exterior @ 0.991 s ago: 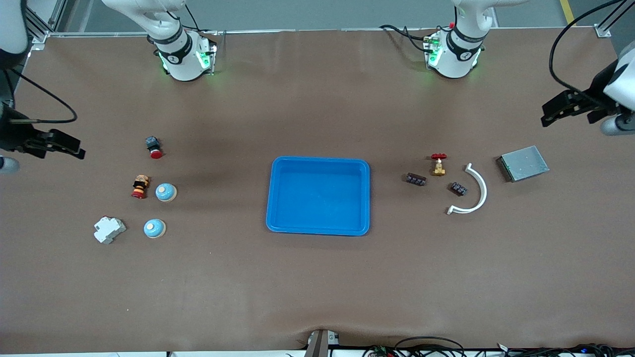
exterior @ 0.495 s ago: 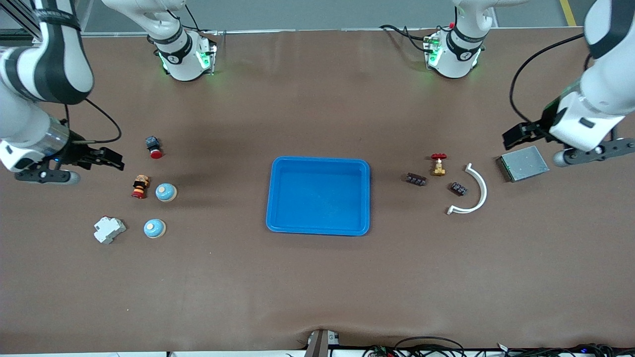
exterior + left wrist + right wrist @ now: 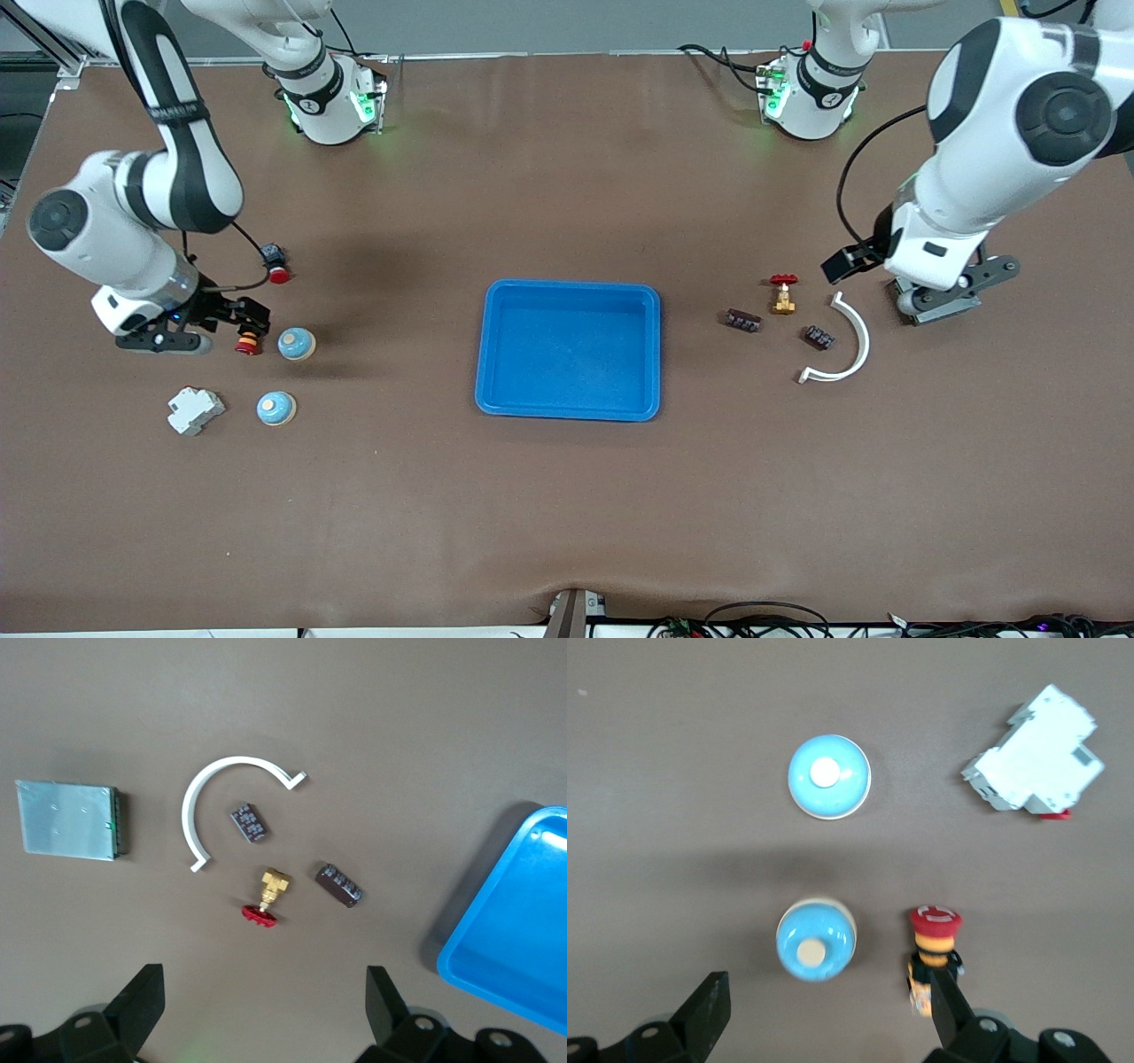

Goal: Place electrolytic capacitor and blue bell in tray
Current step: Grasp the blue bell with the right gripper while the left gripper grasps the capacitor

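The blue tray point(image 3: 508, 381) lies empty at the table's middle; its corner shows in the left wrist view point(image 3: 523, 930). Two blue bells point(image 3: 296, 343) point(image 3: 275, 408) stand toward the right arm's end, and both show in the right wrist view point(image 3: 816, 942) point(image 3: 828, 776). Two dark capacitors point(image 3: 742, 320) point(image 3: 819, 338) lie toward the left arm's end, and both show in the left wrist view point(image 3: 339, 884) point(image 3: 250, 823). My right gripper point(image 3: 244, 312) point(image 3: 828, 1001) is open, over the table beside one bell. My left gripper point(image 3: 843, 260) point(image 3: 264, 992) is open, over the table by the valve.
A red-capped emergency button point(image 3: 934, 943) sits under one right finger. A white breaker point(image 3: 195, 410) and a small red button switch point(image 3: 276, 264) lie nearby. A brass valve point(image 3: 783, 292), a white curved strip point(image 3: 850, 341) and a grey plate point(image 3: 66, 819) lie by the capacitors.
Both arms have swung in from the table's ends toward the middle. The right gripper now hangs by the bells, the left by the valve and capacitors. Nothing on the table moved.
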You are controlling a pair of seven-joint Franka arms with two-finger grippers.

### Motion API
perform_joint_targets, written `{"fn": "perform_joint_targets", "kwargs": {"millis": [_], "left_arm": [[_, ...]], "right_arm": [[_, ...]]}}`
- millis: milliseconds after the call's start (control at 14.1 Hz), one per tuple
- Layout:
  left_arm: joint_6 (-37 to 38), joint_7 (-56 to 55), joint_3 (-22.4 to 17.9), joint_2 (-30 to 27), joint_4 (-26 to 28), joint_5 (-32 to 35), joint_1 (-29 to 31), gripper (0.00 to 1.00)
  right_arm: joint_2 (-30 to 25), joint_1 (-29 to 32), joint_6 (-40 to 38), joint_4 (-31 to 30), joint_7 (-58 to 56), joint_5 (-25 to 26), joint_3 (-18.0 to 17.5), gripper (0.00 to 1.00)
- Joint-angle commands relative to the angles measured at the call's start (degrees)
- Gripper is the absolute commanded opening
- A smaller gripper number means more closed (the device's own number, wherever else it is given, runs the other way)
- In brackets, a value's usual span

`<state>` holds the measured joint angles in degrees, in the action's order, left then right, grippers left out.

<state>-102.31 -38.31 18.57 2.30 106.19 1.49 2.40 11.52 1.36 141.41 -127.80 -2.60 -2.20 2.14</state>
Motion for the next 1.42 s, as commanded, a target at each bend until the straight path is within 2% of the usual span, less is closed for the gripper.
{"fn": "perform_joint_targets", "kwargs": {"millis": [0, 283, 566, 849, 1132, 1345], "left_arm": [[-4.73, -5.08, 1.82, -1.33, 5.33, -0.17, 0.23, 1.00], [-11.23, -13.34, 4.02, -1.07, 10.26, 0.09, 0.23, 1.00], [-13.88, -24.85, 6.30, 2.09, 10.53, 0.44, -0.73, 1.00], [-16.60, -33.55, 6.31, 5.43, 10.53, 0.71, -2.75, 1.00], [-20.91, -50.51, 6.31, 11.57, 10.36, 7.28, -6.00, 1.00], [-21.18, -60.17, 6.31, 16.23, 10.18, 7.91, -6.09, 1.00]], "right_arm": [[4.90, -0.48, 4.57, 0.36, 0.23, -0.70, -0.03, 1.00], [10.00, -1.45, 11.15, 0.36, 1.46, -0.97, -0.12, 1.00], [13.96, -1.98, 16.52, -0.25, 1.72, -0.97, -0.38, 1.00], [14.14, -2.42, 16.71, -1.57, 1.72, -0.97, -0.38, 1.00], [13.97, -2.51, 16.27, -2.45, 1.81, -0.97, -0.38, 1.00], [13.44, -2.51, 14.17, -2.89, 2.16, -0.97, -0.38, 1.00]]}}
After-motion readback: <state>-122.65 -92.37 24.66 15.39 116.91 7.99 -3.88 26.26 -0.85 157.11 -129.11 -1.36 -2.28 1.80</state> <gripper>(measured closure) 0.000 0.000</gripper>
